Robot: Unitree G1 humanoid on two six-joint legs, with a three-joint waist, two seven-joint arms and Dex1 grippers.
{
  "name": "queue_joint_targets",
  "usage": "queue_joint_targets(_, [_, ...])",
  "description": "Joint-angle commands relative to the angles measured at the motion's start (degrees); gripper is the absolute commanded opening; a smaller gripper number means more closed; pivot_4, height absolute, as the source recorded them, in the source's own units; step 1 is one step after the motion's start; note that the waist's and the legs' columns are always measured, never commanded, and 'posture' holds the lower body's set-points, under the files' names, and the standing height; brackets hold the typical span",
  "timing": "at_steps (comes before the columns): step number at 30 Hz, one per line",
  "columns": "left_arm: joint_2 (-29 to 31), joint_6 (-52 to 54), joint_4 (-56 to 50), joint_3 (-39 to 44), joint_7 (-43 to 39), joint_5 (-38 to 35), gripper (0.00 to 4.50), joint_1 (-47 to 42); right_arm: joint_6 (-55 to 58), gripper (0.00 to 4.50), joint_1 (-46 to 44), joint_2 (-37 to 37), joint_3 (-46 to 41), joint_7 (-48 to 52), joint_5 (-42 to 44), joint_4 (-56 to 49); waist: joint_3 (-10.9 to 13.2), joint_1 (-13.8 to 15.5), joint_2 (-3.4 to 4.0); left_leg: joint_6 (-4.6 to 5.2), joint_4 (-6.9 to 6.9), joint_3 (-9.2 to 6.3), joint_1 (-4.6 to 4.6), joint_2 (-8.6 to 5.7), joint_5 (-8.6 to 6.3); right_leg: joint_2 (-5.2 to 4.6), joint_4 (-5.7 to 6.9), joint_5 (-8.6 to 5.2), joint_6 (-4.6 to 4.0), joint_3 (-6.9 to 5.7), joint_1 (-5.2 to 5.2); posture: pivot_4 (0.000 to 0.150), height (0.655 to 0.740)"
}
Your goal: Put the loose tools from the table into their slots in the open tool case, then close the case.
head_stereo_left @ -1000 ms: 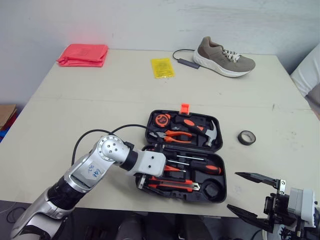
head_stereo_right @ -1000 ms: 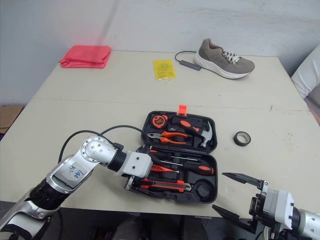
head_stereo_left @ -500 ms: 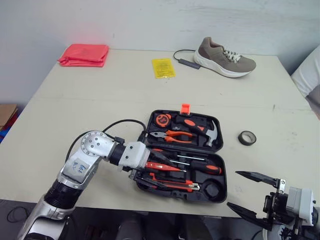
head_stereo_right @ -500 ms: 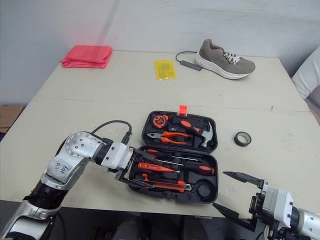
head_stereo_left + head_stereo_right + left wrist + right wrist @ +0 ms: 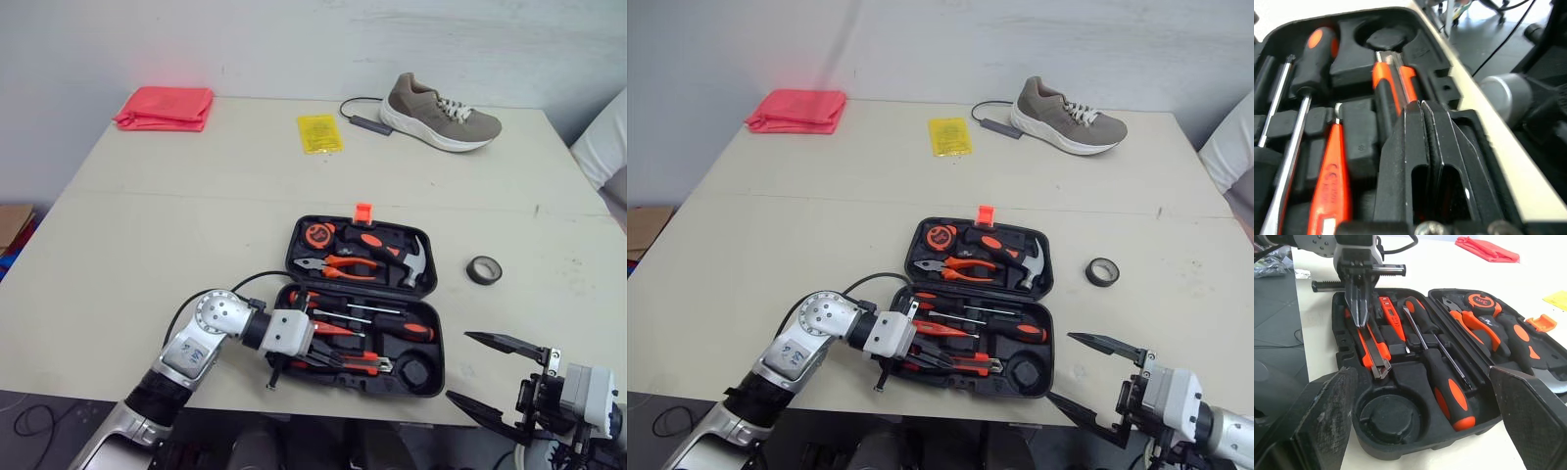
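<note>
The black tool case [image 5: 439, 338] lies open near the table's front edge. Its far half holds a tape measure [image 5: 318, 235], pliers [image 5: 338, 262] and a hammer [image 5: 409, 259]. The near half holds screwdrivers [image 5: 384, 326] and an orange utility knife [image 5: 345, 364], with a round slot [image 5: 416, 372] empty. My left gripper [image 5: 1362, 323] is shut, its tips resting over the utility knife [image 5: 1388, 83] at the case's front left. A black tape roll [image 5: 483, 269] lies on the table right of the case. My right gripper [image 5: 490, 377] hangs open off the front right edge.
At the back of the table sit a tan shoe [image 5: 441, 113] with a cable [image 5: 358, 119] beside it, a yellow packet [image 5: 319, 132] and a folded red cloth [image 5: 164, 106]. Bare tabletop stretches left of the case.
My left gripper has gone from open to shut, and its arm has shifted only slightly, staying near the case's front left corner. The right gripper has not moved.
</note>
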Motion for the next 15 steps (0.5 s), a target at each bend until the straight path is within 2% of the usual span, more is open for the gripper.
queue_joint_targets(1, [-0.7, 0.5, 0.9, -0.7, 1.6, 1.1, 0.02, 0.0, -0.9, 4.50, 0.9, 0.6, 0.1, -0.3, 0.1, -1.0, 0.0, 0.0, 0.04, 0.01, 0.00, 0.00, 0.01, -0.01, 0.00, -0.01, 0.00, 0.00, 0.00, 0.00, 0.02, 0.150, 0.7400])
queue_joint_targets(8, [-1.1, -0.2, -0.1, 1.5, 0.7, -2.6, 0.02, -0.2, -0.7, 4.50, 1.7, 0.6, -0.4, -0.3, 0.3, -1.3, 0.0, 0.0, 0.05, 0.07, 0.01, -0.02, 0.09, -0.02, -0.04, -0.22, -0.02, 0.01, 0.01, -0.03, 0.14, 0.150, 0.7400])
queue_joint_targets(15, [-1.0, -0.8, 0.9, 0.6, 2.9, 0.5, 0.02, -0.4, -0.5, 4.50, 1.7, 0.6, -0.2, -0.5, 0.3, -1.3, 0.0, -0.1, 0.05, 0.07, 0.00, -0.03, 0.08, -0.01, -0.04, -0.24, -0.03, 0.01, 0.01, -0.07, 0.13, 0.150, 0.7400])
